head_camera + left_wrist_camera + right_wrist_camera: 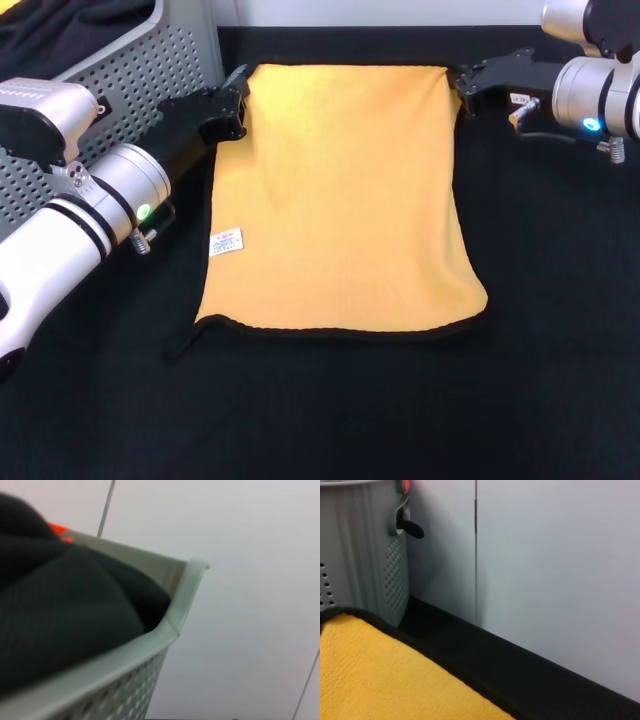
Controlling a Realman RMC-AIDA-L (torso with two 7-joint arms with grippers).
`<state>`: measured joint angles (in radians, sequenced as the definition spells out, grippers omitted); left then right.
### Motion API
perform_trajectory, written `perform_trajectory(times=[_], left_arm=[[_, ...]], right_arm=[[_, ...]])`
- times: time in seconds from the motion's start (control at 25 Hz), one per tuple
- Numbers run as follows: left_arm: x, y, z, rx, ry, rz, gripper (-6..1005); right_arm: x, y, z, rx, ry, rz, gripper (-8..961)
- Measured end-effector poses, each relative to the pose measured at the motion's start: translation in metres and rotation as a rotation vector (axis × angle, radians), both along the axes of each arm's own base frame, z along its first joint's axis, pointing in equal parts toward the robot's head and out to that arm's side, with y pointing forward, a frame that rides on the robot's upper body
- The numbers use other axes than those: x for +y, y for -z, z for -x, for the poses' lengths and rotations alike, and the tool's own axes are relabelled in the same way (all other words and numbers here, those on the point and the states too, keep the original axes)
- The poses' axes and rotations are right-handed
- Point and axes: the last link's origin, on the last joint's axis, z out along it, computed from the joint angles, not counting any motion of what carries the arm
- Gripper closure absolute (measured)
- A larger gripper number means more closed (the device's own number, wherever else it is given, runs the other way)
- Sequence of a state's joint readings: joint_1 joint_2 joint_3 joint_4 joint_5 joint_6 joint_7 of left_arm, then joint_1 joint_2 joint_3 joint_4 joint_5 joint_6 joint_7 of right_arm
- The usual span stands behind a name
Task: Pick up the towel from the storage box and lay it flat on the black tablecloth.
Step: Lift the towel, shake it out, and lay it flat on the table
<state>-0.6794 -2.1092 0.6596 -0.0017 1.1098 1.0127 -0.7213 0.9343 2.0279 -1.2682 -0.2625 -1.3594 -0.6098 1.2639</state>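
The yellow-orange towel with black trim is held spread, its far edge raised off the black tablecloth, its white label and black loop on its left side. My left gripper sits at the towel's far left corner and my right gripper at its far right corner, each appearing shut on the edge, which runs straight between them. The grey perforated storage box stands at the far left. The right wrist view shows the towel, the tablecloth and the box.
A dark cloth fills the box up to its rim, with an orange scrap behind it. A pale wall rises just behind the table's far edge.
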Motion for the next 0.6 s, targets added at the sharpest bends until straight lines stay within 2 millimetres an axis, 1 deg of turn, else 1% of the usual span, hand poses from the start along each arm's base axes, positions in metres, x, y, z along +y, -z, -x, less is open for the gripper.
perform_trajectory(times=[0.08,0.12,0.16,0.32,0.44,0.6], left_arm=[[-0.001,0.000,-0.001,-0.001,0.009,-0.004,957],[-0.007,-0.003,0.000,-0.010,0.037,-0.022,957],[-0.008,-0.003,0.000,-0.012,0.040,-0.024,957],[-0.028,-0.013,0.005,-0.063,0.098,-0.072,957],[-0.044,-0.022,0.010,-0.107,0.137,-0.109,956],[-0.067,-0.036,0.017,-0.149,0.191,-0.163,956]], right_arm=[[-0.001,0.001,0.001,0.003,-0.008,0.007,936],[-0.003,0.001,0.001,0.010,-0.014,0.015,936],[-0.005,0.001,0.002,0.023,-0.028,0.027,936],[-0.017,-0.002,-0.001,0.053,-0.079,0.050,936],[-0.033,-0.003,-0.005,0.058,-0.125,0.056,935],[-0.055,-0.006,0.000,0.054,-0.214,0.043,935]])
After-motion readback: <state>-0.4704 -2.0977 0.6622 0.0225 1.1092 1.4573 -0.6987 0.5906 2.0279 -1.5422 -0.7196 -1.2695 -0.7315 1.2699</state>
